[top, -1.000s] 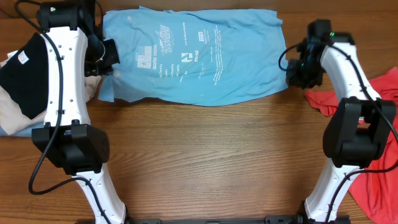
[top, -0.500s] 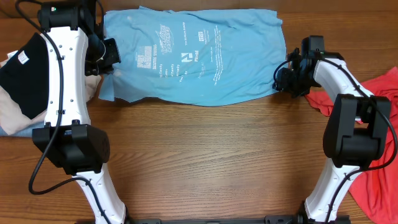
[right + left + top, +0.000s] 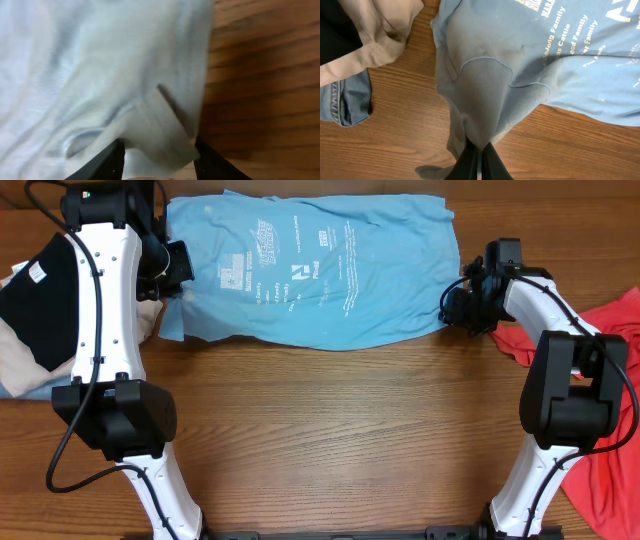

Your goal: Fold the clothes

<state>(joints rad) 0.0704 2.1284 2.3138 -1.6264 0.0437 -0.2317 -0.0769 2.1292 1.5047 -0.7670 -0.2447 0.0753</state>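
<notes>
Our left gripper [image 3: 479,150] was clenched on a bunched corner of the blue T-shirt [image 3: 320,280], which lay spread across the far side of the table [image 3: 330,430]. It looked light and floppy, best pinched at the hems. Our right gripper [image 3: 157,157] straddled the opposite edge, jaws apart.

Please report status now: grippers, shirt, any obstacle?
Left gripper shut on blue T-shirt edge. Right gripper open, astride opposite edge. Shirt spread out. Red T-shirt close beside right gripper.
</notes>
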